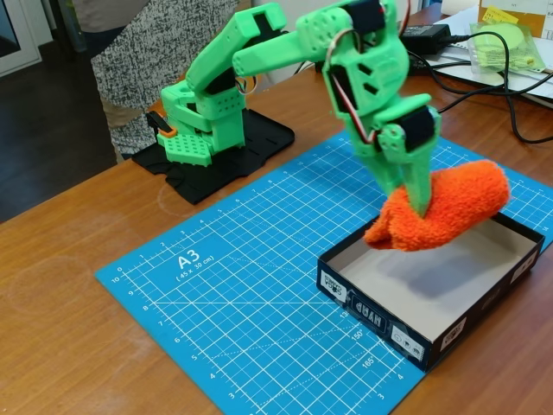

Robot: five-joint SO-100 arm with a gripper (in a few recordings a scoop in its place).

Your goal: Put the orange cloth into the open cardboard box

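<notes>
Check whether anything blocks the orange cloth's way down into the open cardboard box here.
Nothing visible does. The pincer holds the orange cloth above the open cardboard box, over its far side. The beige floor beneath is bare, carrying only the cloth's shadow.

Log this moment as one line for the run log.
phase: carry | gripper: shut on orange cloth | cloth: held above open cardboard box, not yet released | box: on blue cutting mat

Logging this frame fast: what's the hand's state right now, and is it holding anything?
Hand: closed on the orange cloth, holding it up over the open cardboard box.
</notes>
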